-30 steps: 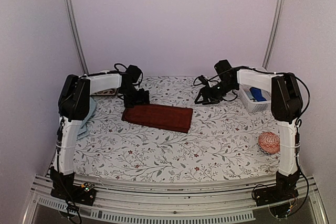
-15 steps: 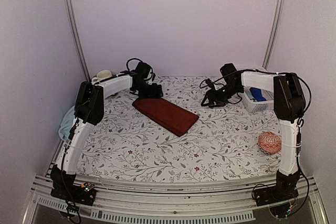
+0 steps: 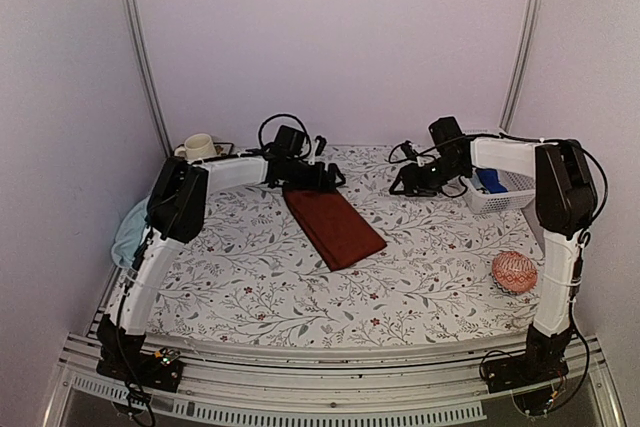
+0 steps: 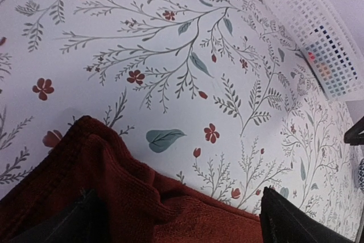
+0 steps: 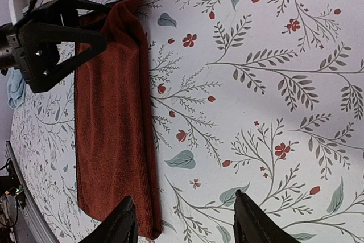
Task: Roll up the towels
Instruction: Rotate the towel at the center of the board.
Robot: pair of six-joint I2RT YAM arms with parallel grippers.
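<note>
Red towel (image 3: 334, 225) unlabelled; left gripper (image 4: 176, 220) open over its corner.

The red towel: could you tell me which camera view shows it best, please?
The top external view shows the whole red towel flat on the table, the left gripper at its far end. The right wrist view shows nearly its full length, side on. The left wrist view shows only a bunched corner between its fingers.

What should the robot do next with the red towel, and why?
Probably smooth the towel's far end flat. The left gripper is open over the far end of the red towel, and the left wrist view shows the cloth bunched there. The towel lies folded long and unrolled, so flattening that end would ready it for rolling. The right gripper hangs open, apart from it.
</note>
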